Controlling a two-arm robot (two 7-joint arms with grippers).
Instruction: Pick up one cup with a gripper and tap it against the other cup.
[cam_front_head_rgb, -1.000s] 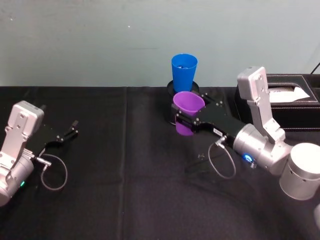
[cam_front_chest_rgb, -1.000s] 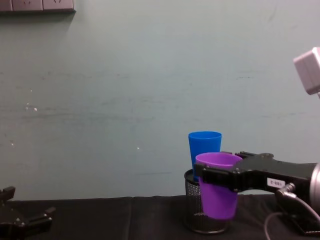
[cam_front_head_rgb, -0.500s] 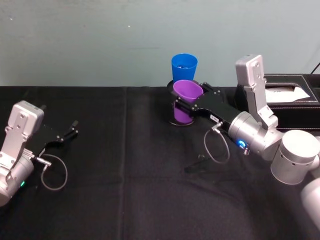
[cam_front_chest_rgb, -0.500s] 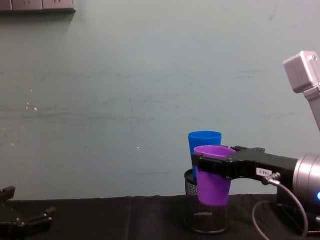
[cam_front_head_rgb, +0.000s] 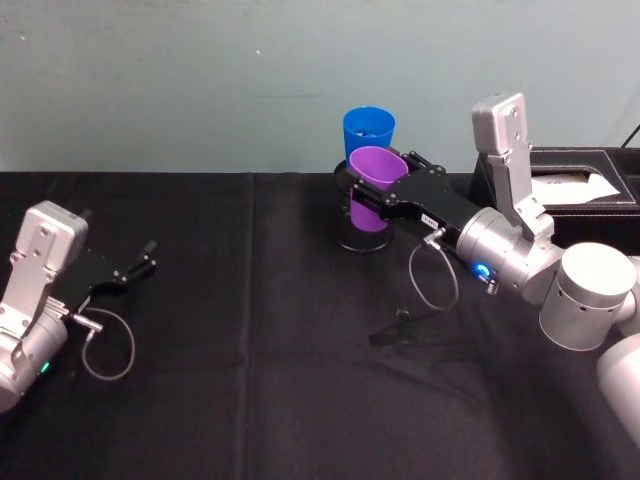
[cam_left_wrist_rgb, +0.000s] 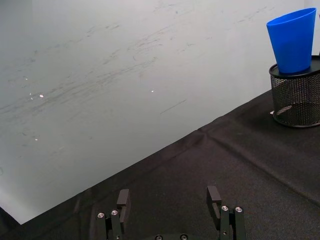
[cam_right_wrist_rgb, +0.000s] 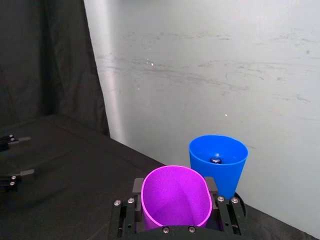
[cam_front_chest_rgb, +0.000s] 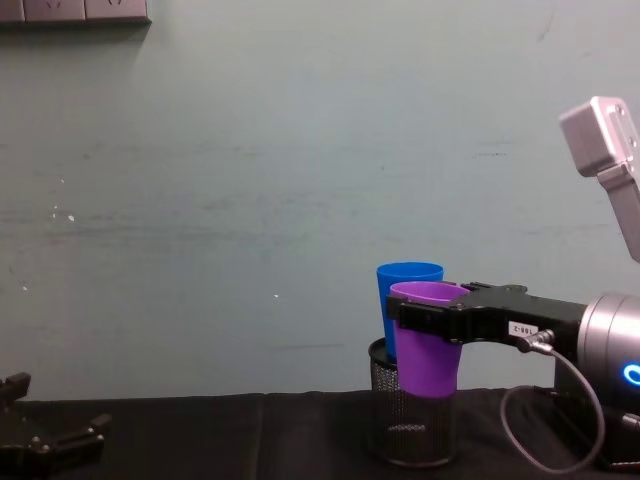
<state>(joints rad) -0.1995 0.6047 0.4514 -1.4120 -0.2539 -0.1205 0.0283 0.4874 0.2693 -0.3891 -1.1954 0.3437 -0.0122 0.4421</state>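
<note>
Head view: right gripper (cam_front_head_rgb: 378, 182) clamps the raised purple cup (cam_front_head_rgb: 374, 168) just near of the blue cup (cam_front_head_rgb: 368, 131); left gripper (cam_front_head_rgb: 135, 268) is parked far left, fingers spread. Chest view: the cups overlap above the mesh holder (cam_front_chest_rgb: 410, 440), and whether they touch cannot be told. Pick-up done; tap judged imminent.

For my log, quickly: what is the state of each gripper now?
Left gripper: open, holding nothing.
Right gripper: closed on the purple cup.
</note>
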